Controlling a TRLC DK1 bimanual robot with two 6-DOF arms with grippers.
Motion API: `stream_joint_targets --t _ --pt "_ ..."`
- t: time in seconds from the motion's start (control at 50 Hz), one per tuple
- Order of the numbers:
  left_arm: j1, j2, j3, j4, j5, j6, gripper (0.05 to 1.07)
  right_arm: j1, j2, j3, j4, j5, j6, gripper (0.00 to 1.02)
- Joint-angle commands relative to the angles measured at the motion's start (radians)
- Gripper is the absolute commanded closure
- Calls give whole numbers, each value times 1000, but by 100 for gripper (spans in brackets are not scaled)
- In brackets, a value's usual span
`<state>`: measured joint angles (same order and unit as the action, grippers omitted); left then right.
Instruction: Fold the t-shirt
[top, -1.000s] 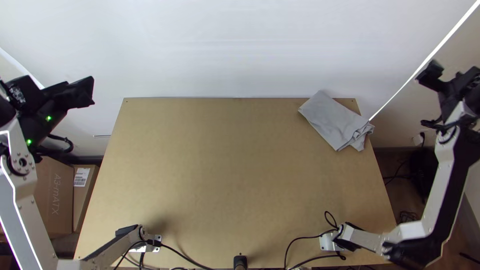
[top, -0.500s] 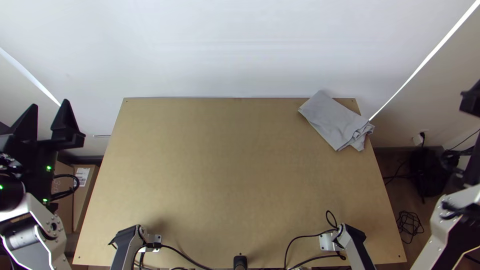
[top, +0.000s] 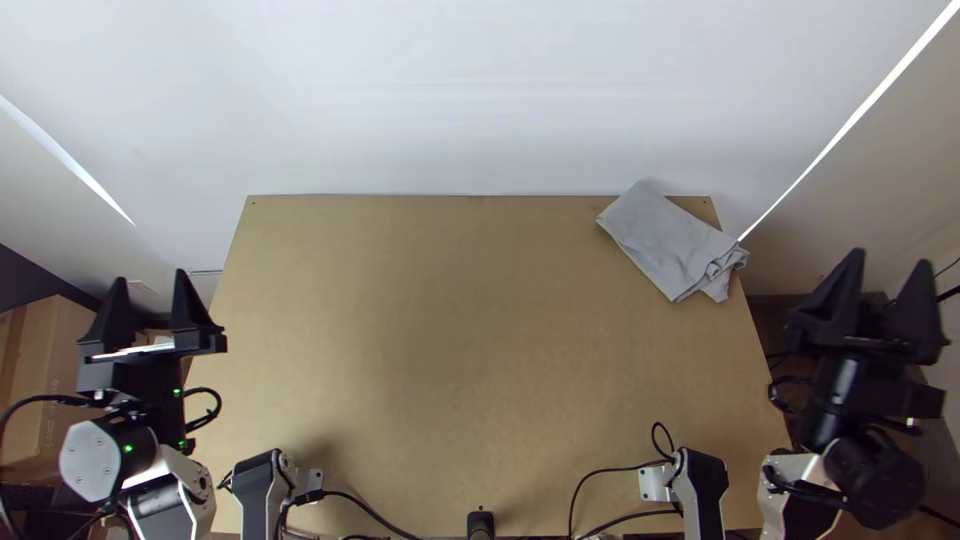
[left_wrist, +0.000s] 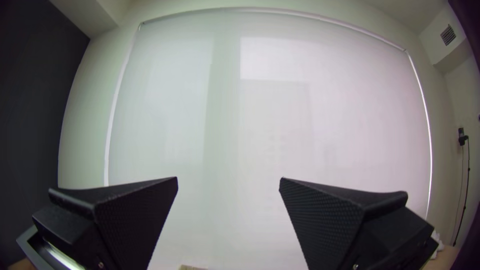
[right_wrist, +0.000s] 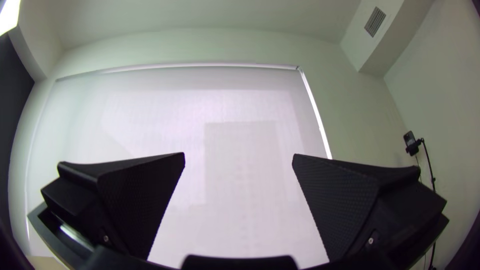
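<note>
A grey t-shirt (top: 672, 240) lies folded into a flat bundle, rumpled at one end, at the far right corner of a wooden table (top: 430, 310), one corner poking past the far edge and the rumpled end reaching past the right edge. Bare wood stretches from the shirt to the left edge and toward the near side, where black cables (top: 610, 475) curl between the arm bases. The right claw (top: 889, 262), fingers spread wide around nothing, hangs outside the right edge, nearer the viewer than the shirt and apart from it. The left claw (top: 150, 278), also wide open and unloaded, hangs outside the left edge, across the table from the shirt.
</note>
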<state>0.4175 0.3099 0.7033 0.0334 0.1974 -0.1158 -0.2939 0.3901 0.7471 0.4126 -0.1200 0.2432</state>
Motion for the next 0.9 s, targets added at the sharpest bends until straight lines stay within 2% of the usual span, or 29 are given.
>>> stream_joint_targets --t 0.0,0.12,0.18,0.22,0.28,0.44,0.48,0.52,0.62,0.64,0.7,0.88 --pt "4 -74 -110 23 -4 -61 10 52 -79 -163 23 2 18 3" --pt "-37 -189 -281 25 14 -78 10 165 -235 -405 111 10 -4 3" --pt "-85 -270 -360 25 14 -71 10 229 -330 -496 101 10 -7 3" --pt "-102 -311 -410 25 14 -70 10 272 -399 -555 104 11 -36 3" --pt "-118 -310 -430 -3 13 -70 10 318 -401 -606 117 14 -56 3" --pt "-125 -311 -530 7 17 -68 10 326 -401 -730 78 23 -70 3" --pt "-132 -311 -564 3 17 -68 10 343 -399 -744 28 23 -65 3" --pt "-141 -311 -594 -4 17 -67 10 358 -399 -744 -112 23 -68 3" --pt "-148 -313 -650 -56 17 -50 10 389 -399 -744 -334 23 -4 3" --pt "-149 -313 -657 -72 19 -30 10 392 -399 -743 -394 28 -12 3" --pt "-154 -302 -657 -138 17 7 10 381 -373 -739 -406 48 -16 3" --pt "-151 -308 -653 -175 16 -1 10 351 -393 -739 -408 60 -21 3"
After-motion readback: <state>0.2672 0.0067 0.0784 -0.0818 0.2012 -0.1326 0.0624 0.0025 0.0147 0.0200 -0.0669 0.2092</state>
